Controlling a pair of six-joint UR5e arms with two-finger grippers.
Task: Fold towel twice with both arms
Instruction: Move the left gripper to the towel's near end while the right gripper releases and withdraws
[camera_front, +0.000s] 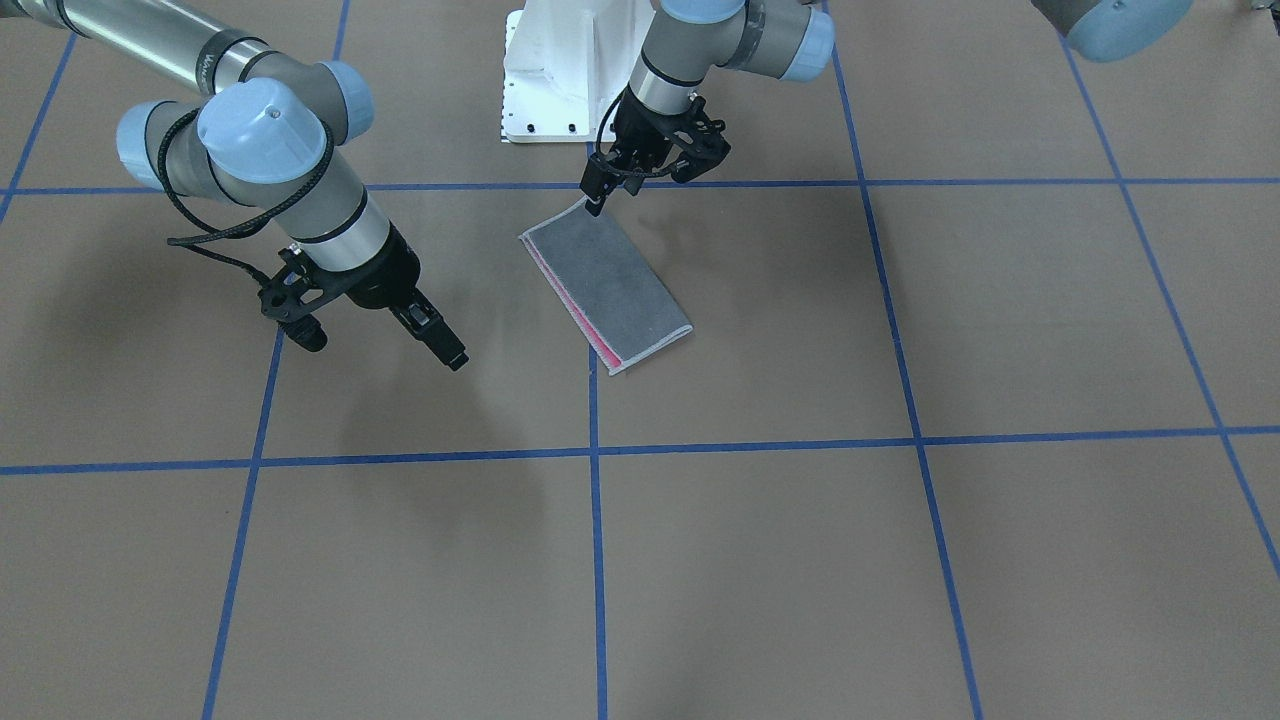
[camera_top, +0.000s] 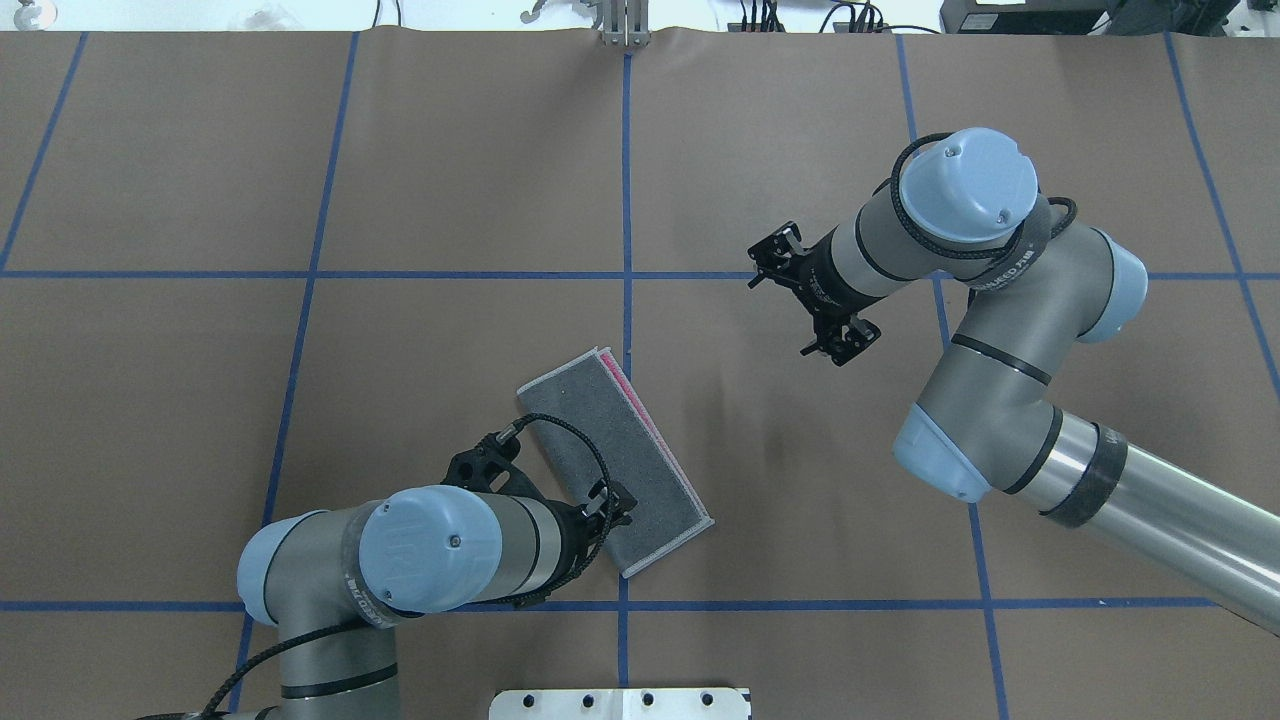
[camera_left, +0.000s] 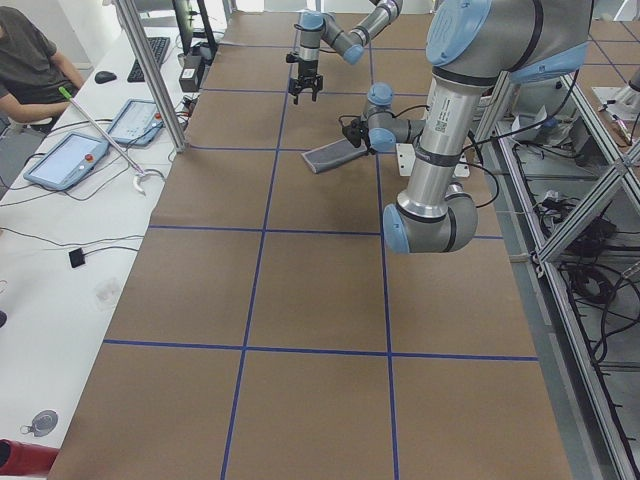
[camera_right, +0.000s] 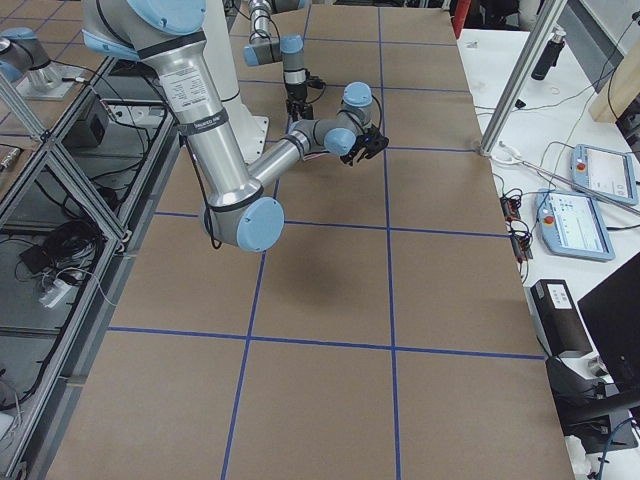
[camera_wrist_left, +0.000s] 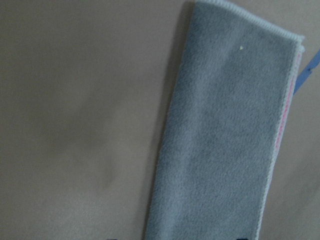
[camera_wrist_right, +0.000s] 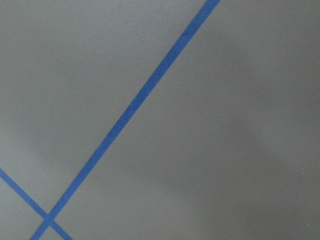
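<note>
The towel (camera_front: 610, 285) lies flat on the brown table as a narrow folded strip, dark grey face up, with a pink edge showing along one long side. It also shows in the overhead view (camera_top: 645, 470) and fills the left wrist view (camera_wrist_left: 225, 140). My left gripper (camera_front: 640, 190) hovers open over the towel's end nearest the robot base (camera_top: 560, 478); it holds nothing. My right gripper (camera_front: 385, 348) is open and empty, off to the side of the towel and apart from it (camera_top: 800, 305).
The white bolted pedestal (camera_front: 560, 80) stands just behind the towel's near end. Blue tape lines (camera_wrist_right: 135, 105) grid the brown table. An operator's bench with tablets (camera_left: 70, 160) runs along the far table edge.
</note>
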